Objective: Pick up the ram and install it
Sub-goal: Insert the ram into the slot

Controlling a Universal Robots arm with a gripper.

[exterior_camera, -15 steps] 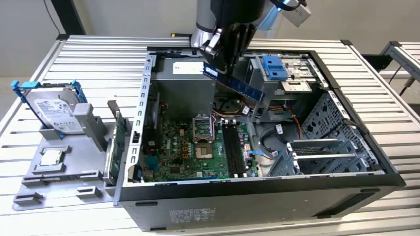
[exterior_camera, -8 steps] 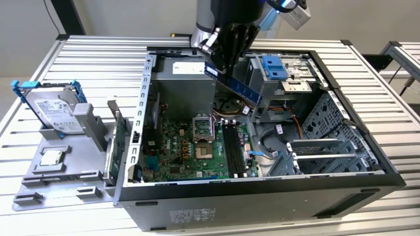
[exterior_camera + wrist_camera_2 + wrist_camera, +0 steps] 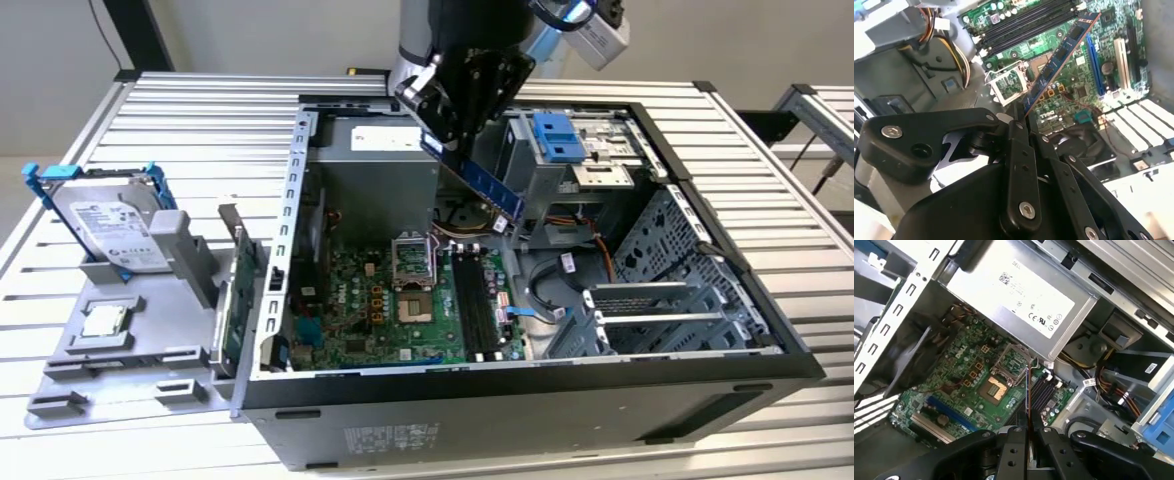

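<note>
My gripper (image 3: 449,140) hangs over the open computer case (image 3: 299,190), shut on the ram (image 3: 483,185). The ram is a slim dark blue stick that slants down from the fingers toward the motherboard (image 3: 354,300). In the second wrist view the ram (image 3: 1061,60) runs from the gripper (image 3: 1019,119) out over the board, its far end near the black memory slots (image 3: 1024,25). In the first wrist view the ram (image 3: 1027,390) is a thin edge-on line rising from the gripper (image 3: 1027,432), beside the slots (image 3: 1043,392). The stick is above the slots, apart from them.
The grey power supply (image 3: 1014,285) and bundled cables (image 3: 467,225) sit near the slots. A blue drive bracket (image 3: 561,135) is at the case's far side. At the exterior view's left, a grey holder (image 3: 147,350) carries a hard drive (image 3: 114,225), a square chip (image 3: 104,322) and a green circuit board (image 3: 243,295).
</note>
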